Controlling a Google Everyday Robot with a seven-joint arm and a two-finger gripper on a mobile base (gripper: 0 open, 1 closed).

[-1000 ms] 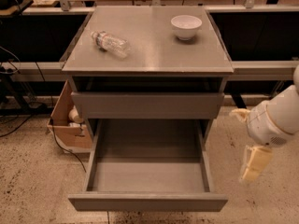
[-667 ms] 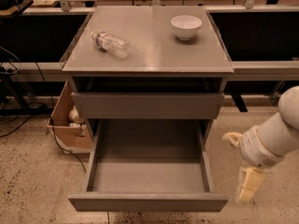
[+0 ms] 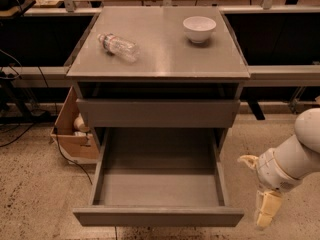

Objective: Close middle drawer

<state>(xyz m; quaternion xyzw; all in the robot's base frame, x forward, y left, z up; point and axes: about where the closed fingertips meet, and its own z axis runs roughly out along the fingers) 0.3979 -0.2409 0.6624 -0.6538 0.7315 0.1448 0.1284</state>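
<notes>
The middle drawer (image 3: 158,217) of the grey cabinet is pulled far out toward me, and its flat grey floor is bare. Its plain front faces me at the bottom of the view. Above it the uppermost grey drawer front (image 3: 158,113) sits partly pulled out, with a dark gap under the tabletop. The lowest drawer is hidden beneath the open one. My gripper (image 3: 266,215), cream-coloured and pointing down, hangs from the white arm (image 3: 295,156) just right of the open drawer's front right corner, apart from it.
A clear plastic bottle (image 3: 118,46) lies on the tabletop (image 3: 165,59) at the left, and a white bowl (image 3: 199,28) stands at the back right. A cardboard box (image 3: 70,129) sits on the floor left of the cabinet. Cables run along the left floor.
My arm and gripper have moved down along the right side of the cabinet, toward the level of the open drawer's front. The drawer has not moved.
</notes>
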